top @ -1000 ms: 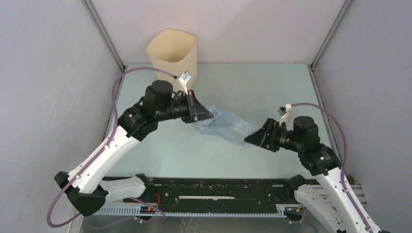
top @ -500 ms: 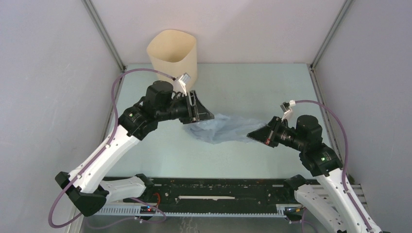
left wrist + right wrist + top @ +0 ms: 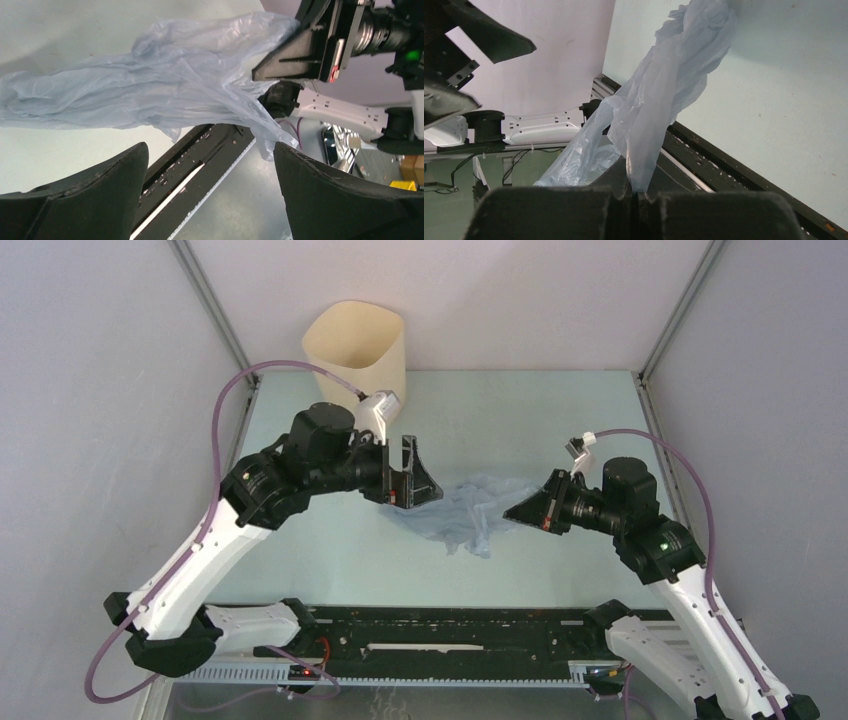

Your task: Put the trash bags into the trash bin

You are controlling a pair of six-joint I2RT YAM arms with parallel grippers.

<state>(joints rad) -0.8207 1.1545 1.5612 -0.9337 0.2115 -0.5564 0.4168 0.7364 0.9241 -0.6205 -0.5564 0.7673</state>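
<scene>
— Where is your thin, crinkly pale-blue plastic bag (image 3: 465, 510)?
— One end is pinched in your right pincer (image 3: 634, 196), jaws closed on it. The rest trails off its tips toward your left pincer (image 3: 210, 150).
— And that one?
— Spread wide, the bag just ahead of its tips. The cream-beige plastic bin (image 3: 355, 345) stands behind it, apart.

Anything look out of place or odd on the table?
Nothing spilled or damaged. The pale-blue trash bag lies bunched mid-table, one end pinched in the shut right gripper; the open left gripper holds none of it. The trash bin stands upright at the far left, apart from the bag.
</scene>
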